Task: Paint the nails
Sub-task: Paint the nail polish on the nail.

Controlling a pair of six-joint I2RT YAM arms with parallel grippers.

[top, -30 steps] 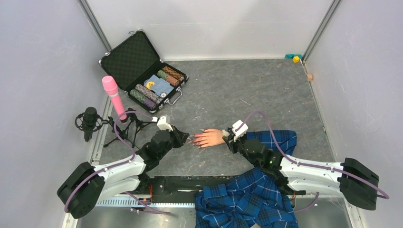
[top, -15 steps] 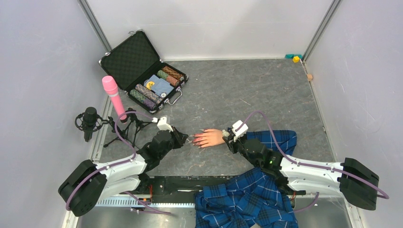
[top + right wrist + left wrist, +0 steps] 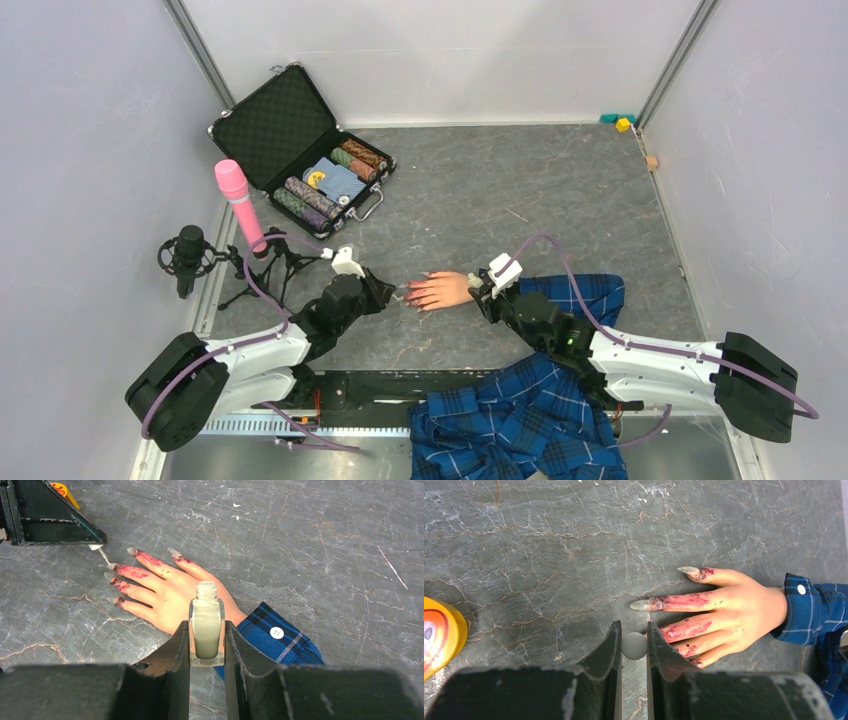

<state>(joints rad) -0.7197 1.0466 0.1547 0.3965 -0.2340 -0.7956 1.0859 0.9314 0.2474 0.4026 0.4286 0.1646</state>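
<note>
1. We see the left gripper (image 3: 634, 627) with its jaws narrow, pinched on the round white brush cap (image 3: 634, 646), which shows end-on between the fingers.
2. In the right wrist view the brush (image 3: 103, 556) sticks out of that cap toward 5 o'clock. Its tip is at the middle one of the five nails (image 3: 112, 566); we can't tell whether they touch, it's too small.
3. We see the right gripper (image 3: 206, 626) clamped on a small clear bottle (image 3: 206, 642), which is upright with its neck open and pale liquid inside.
4. In that view the bottle sits just at 6 o'clock of the mannequin hand (image 3: 172, 592), in front of its wrist.
5. The nails are long, pointed and pale, and the fingers behind them are smeared red.
6. In the top view the hand lies palm down mid-way across the grey table (image 3: 520, 190), fingers pointing to 9 o'clock, between the two grippers.
7. A blue plaid sleeve (image 3: 267, 625) runs off the wrist toward 3 o'clock in the top view, with a white button (image 3: 274, 632) on the cuff.
8. An open black case (image 3: 290, 140) with chips is at 10 o'clock of the hand.
9. A pink microphone (image 3: 238, 203) and a black microphone (image 3: 188, 250) are at 9 o'clock, by the table's left edge.
10. More plaid cloth (image 3: 510, 425) lies at 6 o'clock, over the near edge.
</note>
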